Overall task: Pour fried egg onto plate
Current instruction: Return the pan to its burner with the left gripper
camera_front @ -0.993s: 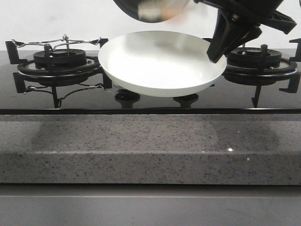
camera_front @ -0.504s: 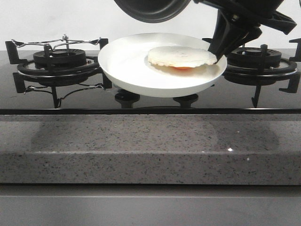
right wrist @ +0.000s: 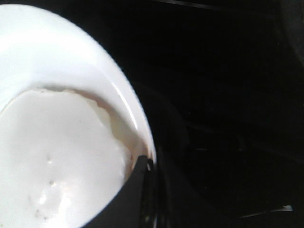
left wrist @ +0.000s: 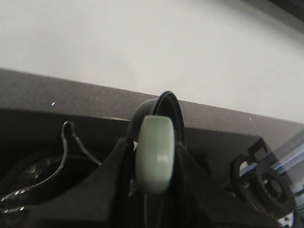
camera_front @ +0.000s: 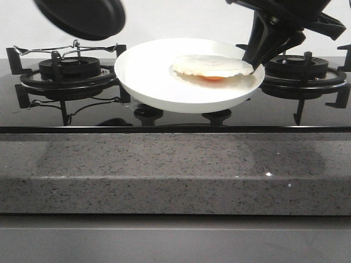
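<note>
The white plate [camera_front: 148, 71] hangs tilted above the hob, between the two burners. My right gripper [camera_front: 253, 61] is shut on its right rim. The fried egg [camera_front: 211, 65] lies on the right half of the plate, pale side up, with orange showing under its edge. In the right wrist view the egg [right wrist: 57, 156] rests against the plate [right wrist: 71, 57] close to my right gripper [right wrist: 151, 164]. A black frying pan [camera_front: 82, 16] is in the air at the upper left. My left gripper [left wrist: 155, 166] is shut on the pan's pale green handle [left wrist: 155, 137].
The left burner [camera_front: 68, 68] has a thin wire stand on top, directly under the pan. The right burner [camera_front: 301, 68] sits behind my right arm. Two black knobs [camera_front: 148, 114] lie below the plate. A speckled stone counter edge [camera_front: 175, 175] runs along the front.
The pan has swung from above the plate to the upper left. The egg dropped from it onto the plate and now lies still. The plate and right gripper have held their place.
</note>
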You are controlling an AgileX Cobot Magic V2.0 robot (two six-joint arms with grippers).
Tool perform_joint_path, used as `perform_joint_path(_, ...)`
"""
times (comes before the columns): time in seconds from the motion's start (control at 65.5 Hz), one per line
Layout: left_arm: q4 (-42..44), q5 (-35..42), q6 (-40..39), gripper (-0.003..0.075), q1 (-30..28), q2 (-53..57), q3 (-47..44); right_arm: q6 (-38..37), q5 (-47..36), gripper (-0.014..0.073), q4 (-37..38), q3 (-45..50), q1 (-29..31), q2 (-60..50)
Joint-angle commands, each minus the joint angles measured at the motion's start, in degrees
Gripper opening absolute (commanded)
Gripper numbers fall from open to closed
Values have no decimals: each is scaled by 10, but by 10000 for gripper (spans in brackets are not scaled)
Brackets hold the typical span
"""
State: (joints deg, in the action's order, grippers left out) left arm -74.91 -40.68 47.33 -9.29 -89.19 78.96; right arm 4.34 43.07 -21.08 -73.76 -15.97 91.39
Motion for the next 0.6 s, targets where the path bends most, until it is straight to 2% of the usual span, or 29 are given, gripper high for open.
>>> perform_joint_path(0.0,-97,-52,-49,-20,-47,-14,22,6,-26,-58,-7,-13,0,-21)
perform_joint_path(0.137,-196,-138,-55,-20,-101,-76,22,6,-26,-58,-7,-13,0,-21)
perform_joint_path(0.26,-248,-195,-56,-20,-119,-127,22,6,-26,-58,-7,-13,0,-21)
perform_joint_path(0.58,-272,-218,-72,-20,-122,-185,22,6,-26,-58,-7,-13,0,-21)
